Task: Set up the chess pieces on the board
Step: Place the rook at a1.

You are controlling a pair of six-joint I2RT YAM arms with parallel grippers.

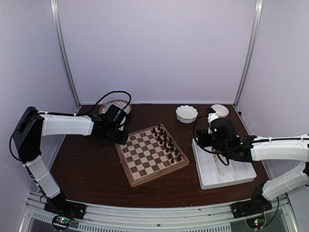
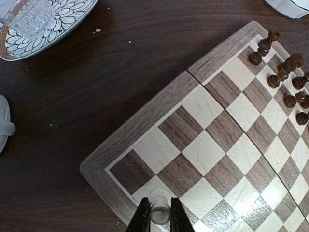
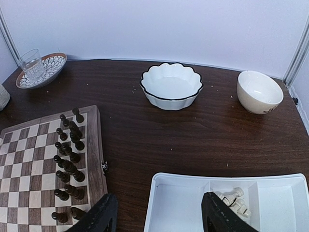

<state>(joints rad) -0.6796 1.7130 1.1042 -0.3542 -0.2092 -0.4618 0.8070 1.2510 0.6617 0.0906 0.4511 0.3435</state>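
Observation:
My left gripper (image 2: 159, 216) is shut on a small cream-white chess piece (image 2: 160, 209), which stands upright over a light square at the far left corner of the board (image 2: 207, 145). From above, that gripper (image 1: 119, 137) sits at the left corner of the board (image 1: 145, 159). Two rows of dark brown pieces (image 1: 166, 142) line the board's right side. My right gripper (image 3: 157, 215) is open and holds nothing, hanging over the left end of the white tray (image 3: 161, 193). A few cream chess pieces (image 3: 234, 199) lie in the tray's middle compartment, by the right finger.
A scalloped white bowl (image 3: 171, 86) and a cream bowl (image 3: 259, 92) stand at the back right. A patterned plate (image 2: 48, 24) holding a clear glass (image 2: 29, 17) sits at the back left. The tray (image 1: 222, 169) lies right of the board.

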